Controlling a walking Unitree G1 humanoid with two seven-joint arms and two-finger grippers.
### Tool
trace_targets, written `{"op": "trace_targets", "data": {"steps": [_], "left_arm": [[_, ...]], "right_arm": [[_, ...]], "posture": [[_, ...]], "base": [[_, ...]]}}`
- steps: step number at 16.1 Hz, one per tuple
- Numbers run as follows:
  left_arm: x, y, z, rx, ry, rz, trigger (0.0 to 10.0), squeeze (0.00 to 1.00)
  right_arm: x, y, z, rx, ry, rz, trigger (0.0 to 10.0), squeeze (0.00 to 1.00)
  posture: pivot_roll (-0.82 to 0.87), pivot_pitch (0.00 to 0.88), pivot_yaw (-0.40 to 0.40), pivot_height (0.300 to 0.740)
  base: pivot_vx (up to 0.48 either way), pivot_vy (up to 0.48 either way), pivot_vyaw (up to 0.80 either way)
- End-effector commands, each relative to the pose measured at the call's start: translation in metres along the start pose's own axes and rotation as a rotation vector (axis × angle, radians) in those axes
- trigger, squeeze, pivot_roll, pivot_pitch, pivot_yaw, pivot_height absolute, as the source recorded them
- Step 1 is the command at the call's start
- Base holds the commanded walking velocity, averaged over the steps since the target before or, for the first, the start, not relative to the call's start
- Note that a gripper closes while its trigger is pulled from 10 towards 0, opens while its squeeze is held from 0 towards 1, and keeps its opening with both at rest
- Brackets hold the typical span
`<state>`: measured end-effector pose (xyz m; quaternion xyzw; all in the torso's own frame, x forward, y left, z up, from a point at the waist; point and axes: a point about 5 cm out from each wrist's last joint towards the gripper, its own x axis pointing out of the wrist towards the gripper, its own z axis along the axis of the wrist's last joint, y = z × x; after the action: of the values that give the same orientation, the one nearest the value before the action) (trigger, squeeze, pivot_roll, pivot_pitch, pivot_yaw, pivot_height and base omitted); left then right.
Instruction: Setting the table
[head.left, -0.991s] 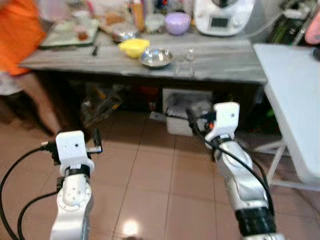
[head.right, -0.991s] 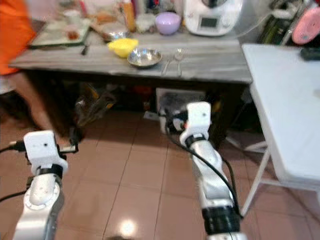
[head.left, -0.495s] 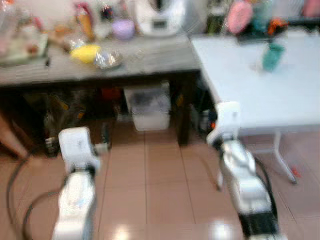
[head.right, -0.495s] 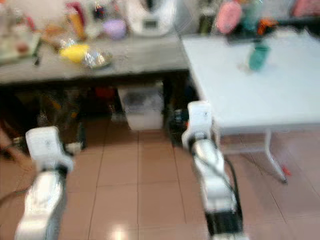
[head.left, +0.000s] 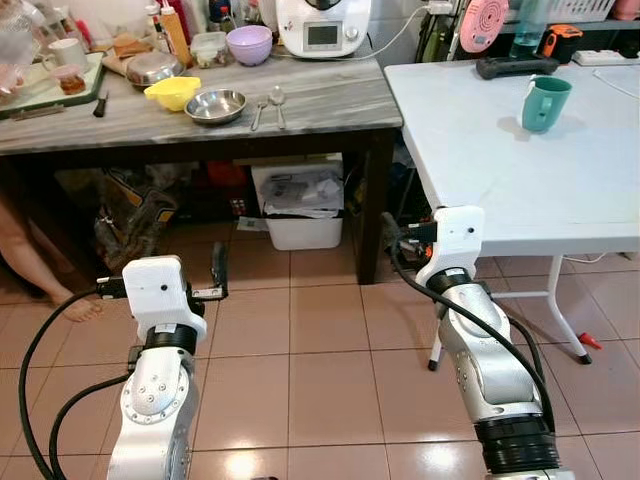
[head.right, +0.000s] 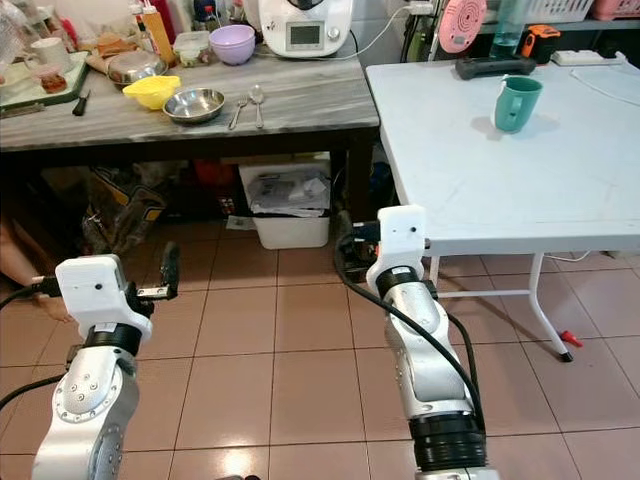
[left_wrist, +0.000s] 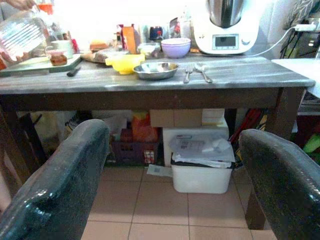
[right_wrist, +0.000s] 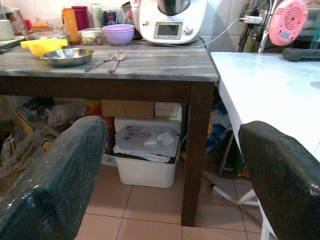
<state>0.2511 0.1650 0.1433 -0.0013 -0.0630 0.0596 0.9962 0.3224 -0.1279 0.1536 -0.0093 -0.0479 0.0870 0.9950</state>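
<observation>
Left eye view: approach step, nothing fetched; left pincer (left_wrist: 165, 175) and right pincer (right_wrist: 170, 175) both spread and empty over floor; steel bowl (head.left: 216, 105), fork (head.left: 259, 114) and spoon (head.left: 277, 99) on grey table (head.left: 330, 95) at 11 o'clock, white table (head.left: 520, 170) with green mug (head.left: 545, 102) at 1 o'clock; next, likely step to white table.

Teal mug (head.left: 544, 102) upright on white table (head.left: 480, 160)

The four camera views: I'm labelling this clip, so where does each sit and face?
Left and right eye views: head, looking down at the tiled floor and both arms.
Left wrist view: between open left gripper fingers, facing the grey table.
Right wrist view: between open right gripper fingers, facing that table's corner.
Shared: steel bowl, white bin.
</observation>
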Motion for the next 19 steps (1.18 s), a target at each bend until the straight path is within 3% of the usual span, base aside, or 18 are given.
{"op": "trace_targets", "data": {"steps": [1, 4, 19], "left_arm": [[0.001, 0.003, 0.003, 0.01, -0.007, 0.014, 10.0, 0.0], [0.001, 0.002, 0.002, 0.0, -0.004, 0.011, 10.0, 0.0], [0.009, -0.003, -0.001, -0.005, 0.002, -0.014, 10.0, 0.0]], "right_arm": [[0.001, 0.0, 0.005, -0.002, -0.02, 0.002, 10.0, 0.0], [0.0, 0.001, 0.008, -0.027, -0.037, 0.005, 10.0, 0.0], [-0.003, 0.001, 0.019, -0.095, -0.103, -0.002, 10.0, 0.0]], "posture": [[0.0, 0.112, 0.057, 0.74], [-0.01, 0.116, 0.058, 0.74], [-0.05, 0.096, 0.078, 0.74]], "base": [[0.0, 0.0, 0.0], [0.0, -0.172, 0.0], [0.0, -0.48, 0.0]]}}
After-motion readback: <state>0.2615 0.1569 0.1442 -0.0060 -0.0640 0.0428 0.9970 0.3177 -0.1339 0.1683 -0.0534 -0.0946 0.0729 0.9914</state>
